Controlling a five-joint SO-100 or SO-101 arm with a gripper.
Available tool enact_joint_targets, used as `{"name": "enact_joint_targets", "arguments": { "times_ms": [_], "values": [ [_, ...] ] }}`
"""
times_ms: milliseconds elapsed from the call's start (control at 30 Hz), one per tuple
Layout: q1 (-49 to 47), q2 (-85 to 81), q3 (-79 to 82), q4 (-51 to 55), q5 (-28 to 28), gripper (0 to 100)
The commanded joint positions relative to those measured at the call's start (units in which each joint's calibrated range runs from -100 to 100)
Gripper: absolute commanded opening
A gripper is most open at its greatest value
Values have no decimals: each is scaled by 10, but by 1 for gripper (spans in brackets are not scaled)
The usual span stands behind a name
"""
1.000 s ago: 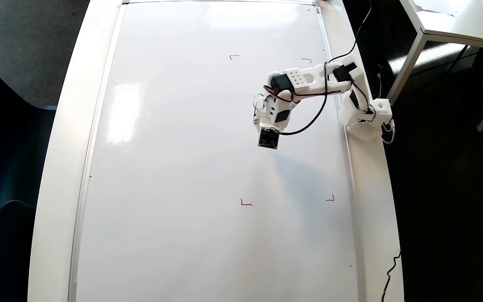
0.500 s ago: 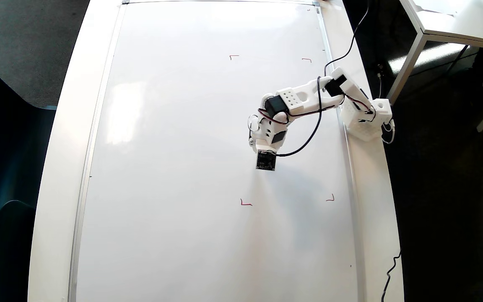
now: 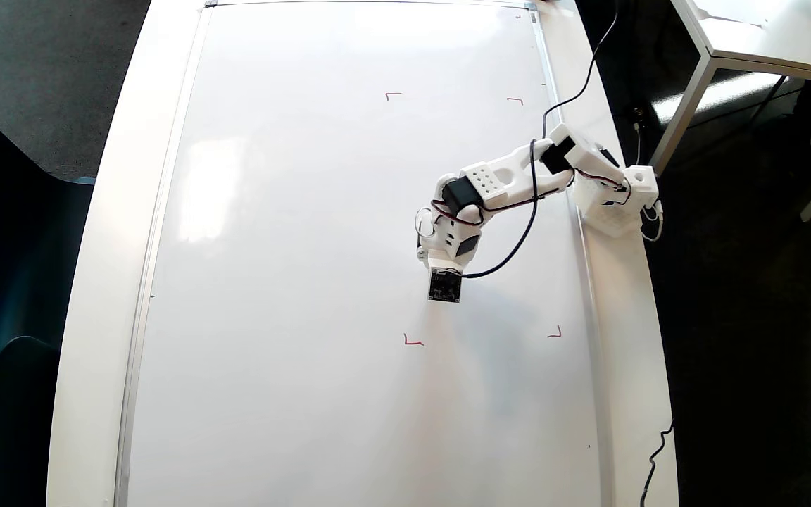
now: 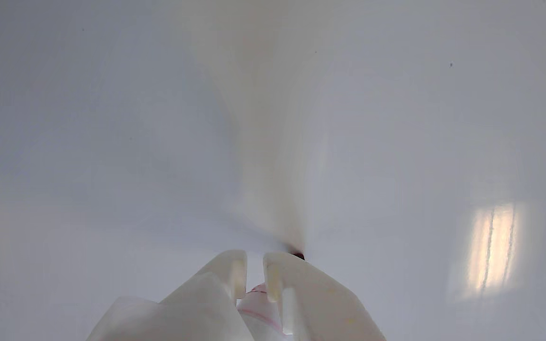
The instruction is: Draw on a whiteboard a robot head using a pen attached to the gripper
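White surface [image 3: 96, 282] carries the whiteboard [image 3: 293, 246], bare except for four red corner ticks (no robot head yet). Over the last second the pincer [image 4: 254, 265], nearly closed on the pen [image 4: 259, 308], slid from mid-right toward the lower-left tick [image 3: 412, 342], probably to start drawing.

white table [image 3: 96, 282] | whiteboard [image 3: 307, 246] flat on it | arm base [image 3: 617, 204] at right edge

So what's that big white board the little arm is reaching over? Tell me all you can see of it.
The whiteboard is a large glossy white panel with a thin silver frame, lying flat on a white table. Light patches reflect off it. Four small red corner ticks mark out a rectangle; inside it nothing is drawn yet. The end effector hangs over the board within that rectangle, near the lower left tick in the overhead view.
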Motion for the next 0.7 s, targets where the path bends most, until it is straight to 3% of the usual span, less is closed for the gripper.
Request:
{"name": "enact_joint_targets", "arguments": {
  "times_ms": [0, 367, 667],
  "values": [
    [-2, 7, -15, 1, -3, 1],
    [-7, 25, -11, 62, -17, 1],
    [-16, -9, 147, 58, -18, 1]
  ]
}}
